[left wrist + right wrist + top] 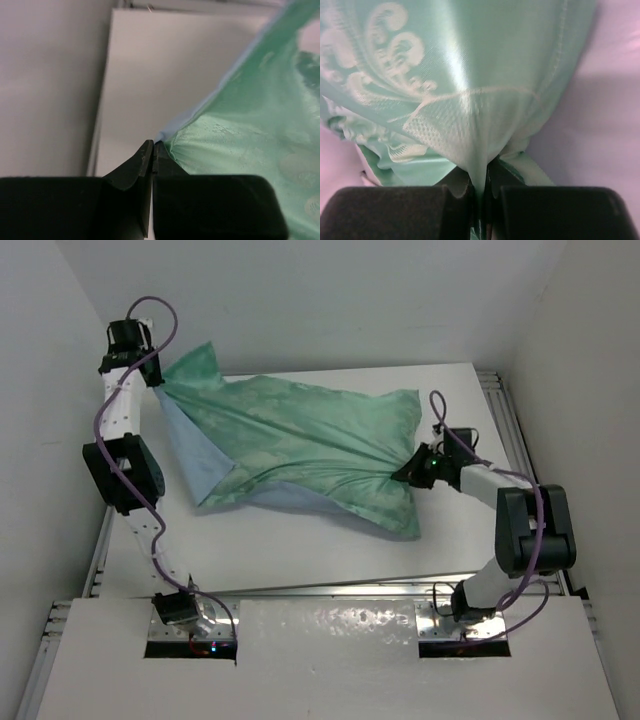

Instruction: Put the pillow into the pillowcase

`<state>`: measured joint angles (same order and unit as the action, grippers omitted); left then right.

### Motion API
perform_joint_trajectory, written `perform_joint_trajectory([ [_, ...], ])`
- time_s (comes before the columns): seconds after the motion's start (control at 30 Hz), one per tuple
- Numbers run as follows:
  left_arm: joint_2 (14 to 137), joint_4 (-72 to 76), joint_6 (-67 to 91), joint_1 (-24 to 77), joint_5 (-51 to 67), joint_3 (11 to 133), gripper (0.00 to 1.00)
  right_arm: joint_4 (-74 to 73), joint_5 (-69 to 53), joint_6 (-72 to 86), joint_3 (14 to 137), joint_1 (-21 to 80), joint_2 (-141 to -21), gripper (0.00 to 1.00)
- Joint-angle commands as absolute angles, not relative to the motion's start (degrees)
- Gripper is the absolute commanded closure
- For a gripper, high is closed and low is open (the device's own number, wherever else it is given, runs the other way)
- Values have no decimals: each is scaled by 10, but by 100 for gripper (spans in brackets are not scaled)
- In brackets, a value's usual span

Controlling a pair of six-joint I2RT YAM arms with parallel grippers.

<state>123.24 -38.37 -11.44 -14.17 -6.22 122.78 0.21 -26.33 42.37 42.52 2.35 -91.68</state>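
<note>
The pillowcase [300, 445] is stretched across the table [300, 550], left gripper [157, 379] pinched on one corner, right gripper [406, 474] clamped on a bunched fold at the other end, and I'd guess it's light, floppy, slippery satin, so seams and corners grip best.

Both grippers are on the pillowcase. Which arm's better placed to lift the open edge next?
Left, likely. The left gripper is shut on a pillowcase corner right where the blue lining shows, which looks like the open side. The right gripper pinches bunched green satin at the opposite end.
</note>
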Motion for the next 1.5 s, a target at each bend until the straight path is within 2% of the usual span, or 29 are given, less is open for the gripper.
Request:
perform_joint_trajectory([
  [0.0, 1244, -384, -79, -151, -29, 1215, 100, -140, -238, 305, 508, -66, -911, 100],
  [0.1, 1231, -389, -81, -158, -3, 1185, 100, -194, -275, 262, 559, -119, -916, 100],
  [0.2, 1211, -375, -80, -157, 49, 1119, 100, -280, -288, 196, 630, -131, -946, 100],
  [0.23, 1210, -365, -76, -158, 56, 1112, 100, -303, -295, 176, 650, -130, -974, 80],
  [0.27, 1217, -361, -72, -157, 60, 1108, 100, -326, -299, 166, 671, -130, -989, 56],
  [0.3, 1224, -361, -68, -158, 60, 1112, 90, -382, -298, 156, 718, -131, -1005, 42],
  [0.37, 1250, -369, -61, -158, 45, 1123, 78, -421, -273, 143, 752, -132, -1029, 28],
  [0.4, 1257, -378, -62, -158, 38, 1139, 64, -424, -266, 143, 759, -132, -1024, 25],
  [0.47, 1263, -388, -63, -168, 27, 1157, 49, -404, -233, 166, 744, -134, -988, 16],
  [0.5, 1258, -389, -65, -172, 31, 1158, 39, -398, -216, 177, 736, -135, -974, 12],
  [0.53, 1242, -389, -67, -182, 36, 1158, 36, -397, -178, 199, 723, -137, -949, 5],
  [0.57, 1231, -394, -70, -186, 40, 1159, 31, -397, -159, 211, 715, -137, -936, 5],
  [0.7, 1160, -452, -122, -185, 93, 1140, 27, -385, -107, 274, 647, -139, -872, 1],
  [0.8, 1093, -515, -160, -155, 146, 1042, 26, -337, -92, 380, 551, -151, -796, 1],
  [0.83, 1056, -521, -168, -143, 142, 964, 25, -299, -91, 402, 491, -157, -774, 3],
  [0.97, 949, -467, -177, -67, 150, 805, 15, -246, -29, 511, 372, -158, -665, 17],
  [1.0, 914, -449, -175, -50, 148, 767, 11, -238, -9, 525, 352, -158, -651, 18],
  [1.07, 888, -423, -176, -10, 133, 739, 8, -208, 0, 559, 290, -158, -622, 18],
  [1.17, 878, -401, -172, 19, 144, 716, 6, -186, 18, 587, 256, -158, -611, 17],
  [1.2, 879, -396, -171, 27, 145, 706, 2, -174, 16, 594, 239, -158, -613, 17],
  [1.4, 901, -353, -136, 99, 98, 675, 1, -107, 32, 671, 167, -158, -617, 17],
  [1.47, 919, -348, -126, 101, 84, 678, 4, -91, 39, 690, 153, -158, -621, 19],
])
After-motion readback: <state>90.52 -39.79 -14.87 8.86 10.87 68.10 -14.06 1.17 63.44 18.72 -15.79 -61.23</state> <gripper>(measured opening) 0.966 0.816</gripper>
